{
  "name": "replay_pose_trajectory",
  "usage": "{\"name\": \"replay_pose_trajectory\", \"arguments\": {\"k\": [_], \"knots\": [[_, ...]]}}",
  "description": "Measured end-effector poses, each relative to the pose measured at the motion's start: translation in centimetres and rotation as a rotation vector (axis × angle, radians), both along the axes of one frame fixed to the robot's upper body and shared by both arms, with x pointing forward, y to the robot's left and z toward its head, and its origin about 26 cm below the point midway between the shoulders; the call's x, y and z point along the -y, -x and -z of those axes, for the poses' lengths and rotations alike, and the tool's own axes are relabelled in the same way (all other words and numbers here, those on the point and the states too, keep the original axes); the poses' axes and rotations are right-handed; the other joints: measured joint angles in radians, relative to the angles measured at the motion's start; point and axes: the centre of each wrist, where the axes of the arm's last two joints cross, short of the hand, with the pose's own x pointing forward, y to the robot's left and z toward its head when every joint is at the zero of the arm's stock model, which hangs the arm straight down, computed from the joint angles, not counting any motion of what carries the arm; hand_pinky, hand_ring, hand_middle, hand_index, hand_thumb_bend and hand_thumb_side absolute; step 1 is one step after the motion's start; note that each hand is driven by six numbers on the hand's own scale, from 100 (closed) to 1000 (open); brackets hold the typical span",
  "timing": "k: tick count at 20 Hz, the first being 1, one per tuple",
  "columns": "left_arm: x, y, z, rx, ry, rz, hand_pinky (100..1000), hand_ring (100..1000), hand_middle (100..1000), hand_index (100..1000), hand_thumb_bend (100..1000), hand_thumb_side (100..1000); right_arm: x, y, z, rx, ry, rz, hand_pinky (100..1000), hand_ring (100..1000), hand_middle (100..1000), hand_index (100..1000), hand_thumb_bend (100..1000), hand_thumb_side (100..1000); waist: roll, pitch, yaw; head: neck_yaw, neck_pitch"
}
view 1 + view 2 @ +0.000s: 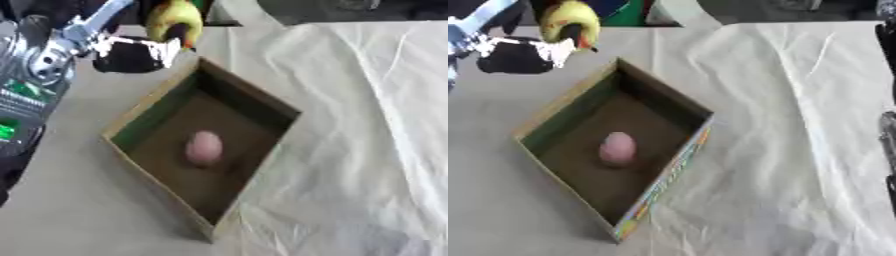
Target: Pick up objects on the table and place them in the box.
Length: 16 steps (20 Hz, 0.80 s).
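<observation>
Box [262, 102] sits open on the cloth-covered surface [367, 150], turned corner-on to the camera. Inside: one pink egg-shaped object [204, 148] resting on the brown floor, near the middle. Left hand [131, 52] is beyond the box's far corner, at upper left. A yellow object [173, 17] with an orange tip sits at the fingers [156, 49]; they hold it. Blur hides fingertip detail. Dark shapes at the right edge of the right eye view, cut off.
</observation>
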Motion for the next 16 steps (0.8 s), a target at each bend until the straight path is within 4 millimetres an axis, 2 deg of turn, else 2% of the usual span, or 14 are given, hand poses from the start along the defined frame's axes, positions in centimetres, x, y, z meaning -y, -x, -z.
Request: {"name": "replay_pose_trajectory", "arguments": {"k": [8, 16], "knots": [[2.3, 0.4, 2.4, -0.082, -0.062, 0.063, 236, 501, 460, 572, 100, 288, -0.1, 0.0, 0.0, -0.006, 0.003, -0.017, 804, 655, 562, 767, 100, 580, 0.003, -0.008, 0.006, 0.018, 0.001], [3.2, -1.0, 6.2, -0.175, -0.246, 0.049, 365, 577, 539, 710, 100, 243, -0.1, 0.0, 0.1, -0.009, 0.003, -0.020, 806, 655, 562, 769, 100, 584, 0.005, -0.008, 0.009, 0.020, 0.009]]}}
